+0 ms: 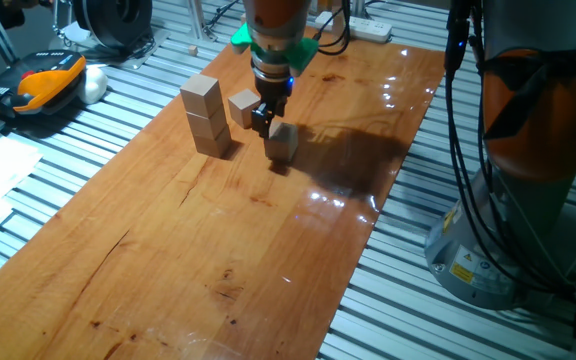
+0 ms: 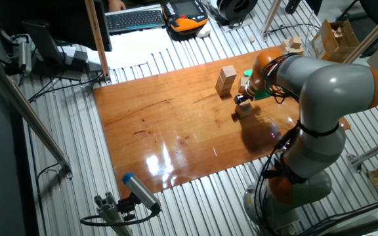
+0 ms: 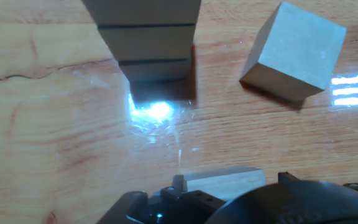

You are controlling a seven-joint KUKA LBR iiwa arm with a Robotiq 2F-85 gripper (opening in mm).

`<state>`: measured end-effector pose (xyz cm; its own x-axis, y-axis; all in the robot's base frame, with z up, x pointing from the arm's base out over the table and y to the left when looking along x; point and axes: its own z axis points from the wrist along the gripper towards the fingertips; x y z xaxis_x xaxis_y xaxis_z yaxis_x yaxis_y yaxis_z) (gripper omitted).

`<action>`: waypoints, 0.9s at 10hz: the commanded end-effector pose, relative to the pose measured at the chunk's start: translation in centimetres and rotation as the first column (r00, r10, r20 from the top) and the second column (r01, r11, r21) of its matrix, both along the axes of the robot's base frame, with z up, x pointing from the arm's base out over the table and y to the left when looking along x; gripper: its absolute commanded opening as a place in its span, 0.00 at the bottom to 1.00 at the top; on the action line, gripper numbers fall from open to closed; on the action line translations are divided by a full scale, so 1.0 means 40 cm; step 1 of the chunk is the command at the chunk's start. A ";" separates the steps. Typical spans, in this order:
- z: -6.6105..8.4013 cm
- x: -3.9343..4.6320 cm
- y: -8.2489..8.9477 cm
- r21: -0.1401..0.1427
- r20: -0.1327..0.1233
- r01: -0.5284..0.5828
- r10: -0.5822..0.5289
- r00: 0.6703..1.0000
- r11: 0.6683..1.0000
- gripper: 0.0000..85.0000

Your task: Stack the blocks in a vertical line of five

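A stack of three tan blocks (image 1: 206, 115) (image 2: 227, 78) (image 3: 145, 43) stands upright on the wooden board (image 1: 218, 250). One loose block (image 1: 243, 107) (image 3: 294, 50) lies just right of the stack. Another block (image 1: 282, 142) (image 2: 244, 109) (image 3: 222, 180) rests on the board in front of it. My gripper (image 1: 264, 118) (image 2: 241, 98) hangs directly over and behind that front block, close to its top. In the hand view, dark gripper parts hide this block's lower half. The fingers are open.
A white power strip (image 1: 368, 28) lies at the board's far end. An orange-and-black device (image 1: 43, 82) and papers sit off the board to the left. The robot base (image 1: 528, 150) with cables stands at the right. A keyboard (image 2: 135, 18) lies beyond the board.
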<state>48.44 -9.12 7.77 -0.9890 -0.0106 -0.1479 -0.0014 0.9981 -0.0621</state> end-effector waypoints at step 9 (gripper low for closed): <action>-0.049 0.002 0.003 0.003 0.007 -0.007 0.007 1.000 1.000 0.80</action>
<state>48.49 -9.03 5.77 -0.9879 -0.0175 -0.1544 -0.0087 0.9983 -0.0580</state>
